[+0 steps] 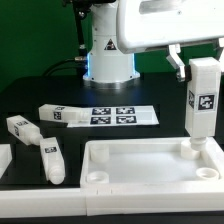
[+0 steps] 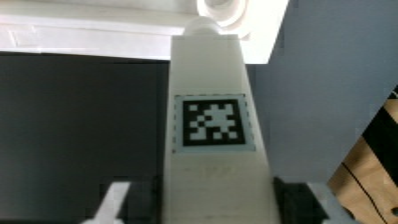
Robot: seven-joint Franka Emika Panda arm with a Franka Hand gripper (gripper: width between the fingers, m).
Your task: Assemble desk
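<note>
The gripper (image 2: pixel 208 203) is closed on the upright white square plastic leg (image 1: pixel 203 100), whose lower end hangs above the near right corner socket of the large white rimmed plastic panel (image 1: pixel 130 172). If the leg sits tilted or off-centre, pressing or twisting could jam it or shove the panel aside. To the left lie loose white legs (image 1: pixel 60 113) beside the marker board (image 1: pixel 122 116), well apart from the socket and obstructing nothing.

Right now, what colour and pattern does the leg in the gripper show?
White leg with a black-and-white square tag; clearest in the wrist view.
</note>
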